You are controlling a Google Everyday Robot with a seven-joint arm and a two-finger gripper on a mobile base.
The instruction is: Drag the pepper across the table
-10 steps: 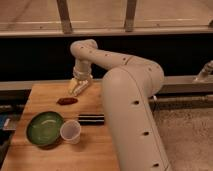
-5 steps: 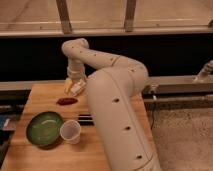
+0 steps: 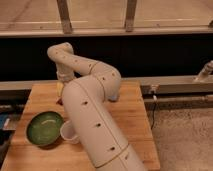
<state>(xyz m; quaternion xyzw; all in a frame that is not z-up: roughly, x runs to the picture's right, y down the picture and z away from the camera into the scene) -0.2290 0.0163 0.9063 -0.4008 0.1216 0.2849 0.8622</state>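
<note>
The light wooden table (image 3: 132,117) fills the lower part of the camera view. My white arm reaches across it from the lower right, bends back and comes down at the table's far left. The gripper (image 3: 60,89) hangs there, well above the tabletop. Only a sliver of the dark red pepper (image 3: 59,101) shows, right below the gripper at the arm's left edge. The arm hides the rest of it. I cannot tell whether the gripper touches the pepper.
A green bowl (image 3: 45,128) sits at the front left of the table. A white cup (image 3: 67,133) stands beside it, half hidden by the arm. A dark wall and a metal rail (image 3: 175,84) run behind the table. Gravel floor lies to the right.
The arm has swung left and nearer the camera and now covers the table's middle. The gripper has moved left and down over the pepper, which is now mostly hidden.
</note>
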